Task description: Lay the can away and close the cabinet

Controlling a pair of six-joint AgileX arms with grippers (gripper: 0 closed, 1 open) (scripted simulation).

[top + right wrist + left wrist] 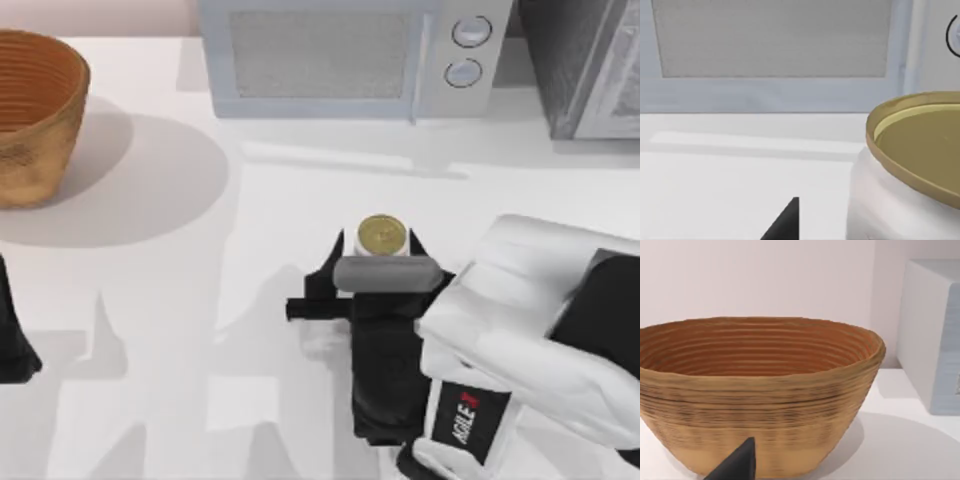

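From the top view, the can (381, 236) stands upright a little right of the frame's middle on the white table (250, 300), its round gold lid facing the camera. The right gripper (381, 250) sits around it: dark fingers (338, 262) show on either side of the can, jaws apart with the can between them, though whether they press on it cannot be told. Behind the gripper the glossy white shell of the right arm (530, 320) fills the lower right corner. The light grey microwave (345, 55), boxy with a mesh-textured door and two round knobs, stands along the upper edge. The dark speckled cabinet (590, 65) with its pale framed door is in the upper right corner. A ribbed, woven basket (35, 115) sits at the upper left and casts a soft round shadow. The left arm (12, 340) is parked at the left edge.

In the left wrist view, the basket (760, 400) spans most of the frame, its coiled brown wall ringed with fine ridges. A dark fingertip (737, 465) pokes in at the lower edge, and the microwave's side (932, 335) stands at the right against a plain pale wall.

In the right wrist view, the can (910, 170) is at the lower right, gold rimmed lid over a smooth white body. The microwave door (770, 50) runs across the top, and a dark fingertip (785, 222) rises at the bottom centre.
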